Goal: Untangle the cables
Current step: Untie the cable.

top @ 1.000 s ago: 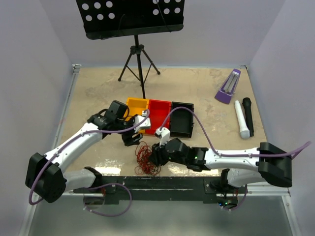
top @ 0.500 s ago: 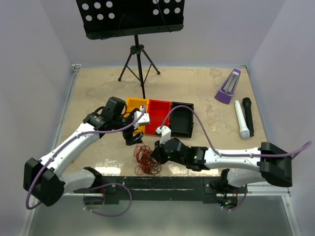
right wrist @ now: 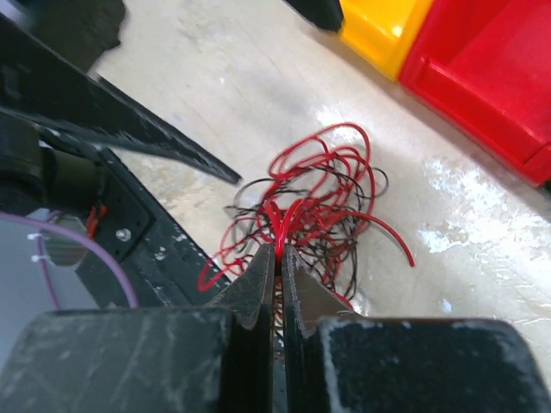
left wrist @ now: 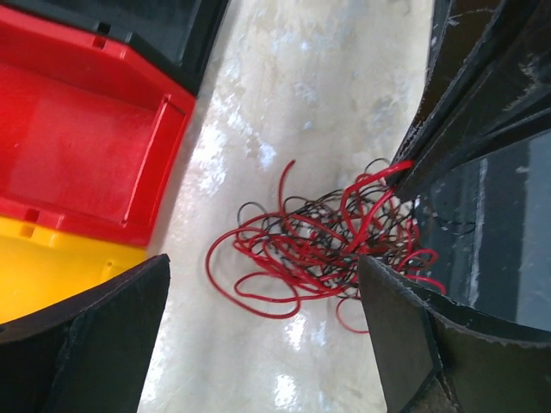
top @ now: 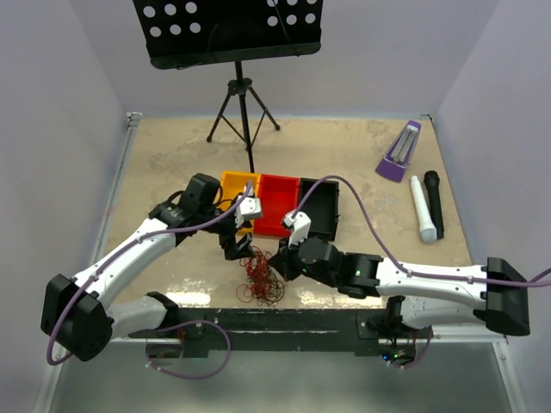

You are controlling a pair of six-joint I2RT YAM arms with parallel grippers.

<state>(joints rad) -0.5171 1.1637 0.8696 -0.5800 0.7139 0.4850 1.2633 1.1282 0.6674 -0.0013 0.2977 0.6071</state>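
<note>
Cables now pinched, R tool closed

1. my left arm reaches forward and bends inward, and the left gripper points down with its jaws spread wide
2. my right arm stretches low across to the left, and the right gripper is pinched tight on a red strand of the cables

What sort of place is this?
Probably a lab test cell: a table boxed in by plain walls, left arm and right arm bolted at its edge, staged props like a music stand, bins and cables.
</note>
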